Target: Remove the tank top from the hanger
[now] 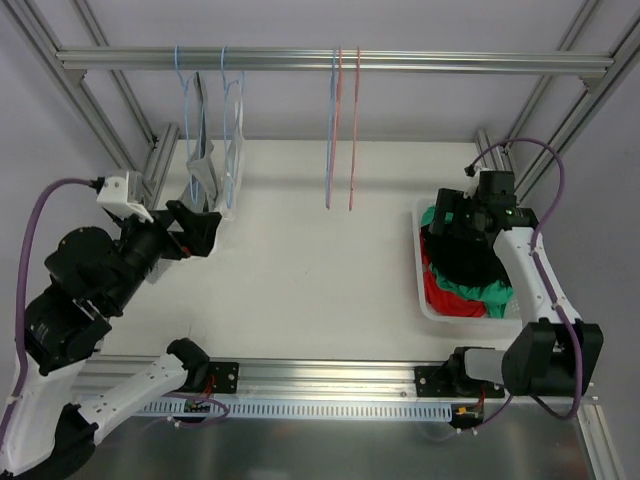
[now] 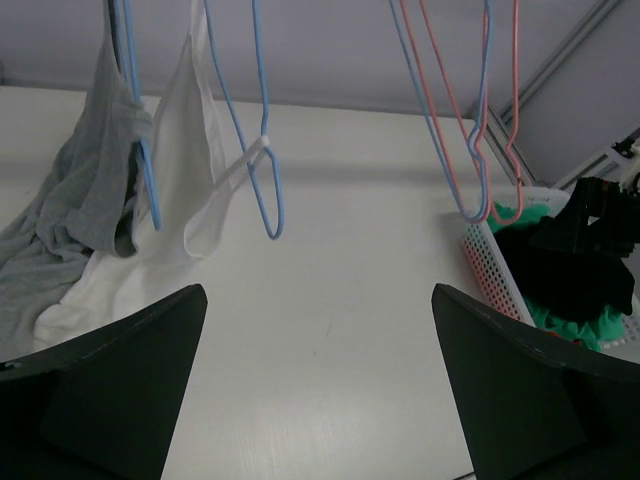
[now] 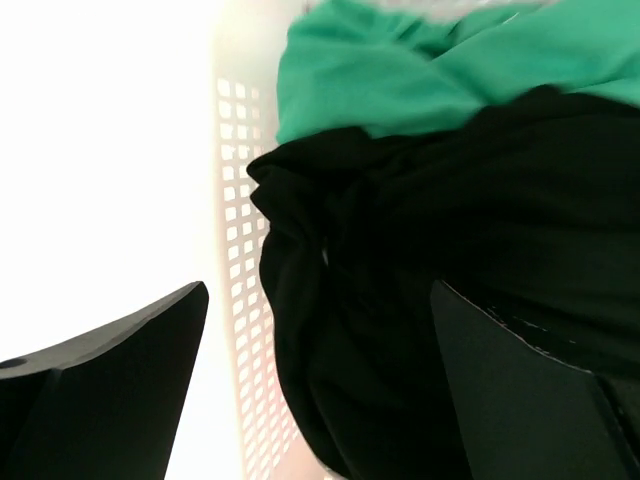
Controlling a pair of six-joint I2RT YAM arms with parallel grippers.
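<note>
Your left fingers [image 2: 110, 390] stand wide open and empty, facing the white tank top [image 2: 190, 190], which hangs by one strap from a blue hanger [image 2: 265, 150], its hem slumped on the tabletop [image 2: 340, 300] against a grey top [image 2: 80, 200]. Your right fingers [image 3: 110, 390], equally spread, hold nothing above the basket [image 3: 235, 250]. Grab carelessly and you could catch the grey top too, or drag the hanger off the rail [image 1: 400, 60].

Four hangers [image 2: 265, 190], two tops [image 2: 190, 130] (one basket [image 1: 421, 270])

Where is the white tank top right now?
In the left wrist view, the white fabric tank top hangs at upper left, one strap looped on a blue wire hanger, beside a grey tank top, its hem pooled on the white table.
</note>
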